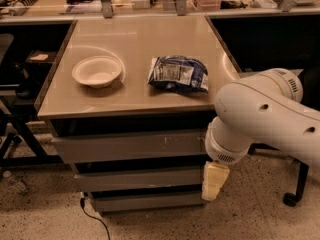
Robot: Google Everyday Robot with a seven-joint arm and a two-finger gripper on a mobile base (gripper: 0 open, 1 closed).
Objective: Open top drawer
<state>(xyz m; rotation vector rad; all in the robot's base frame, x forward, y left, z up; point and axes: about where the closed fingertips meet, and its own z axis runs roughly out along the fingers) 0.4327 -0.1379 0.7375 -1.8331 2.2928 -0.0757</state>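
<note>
The top drawer (125, 146) is the widest grey flat front just under the tabletop, with pale scratch marks (166, 142) right of centre. It looks closed. Two narrower grey drawers (135, 179) sit below it. My white arm (260, 119) comes in from the right. My cream-coloured gripper (214, 181) hangs down from it at the right end of the drawer stack, level with the middle drawer and just below the top drawer's right corner. I cannot tell whether it touches the fronts.
On the tan tabletop (145, 39) lie a white bowl (97, 72) at the left and a blue snack bag (178, 73) at the right. A black cable (92, 215) runs on the speckled floor. A chair caster (290, 199) stands at the right.
</note>
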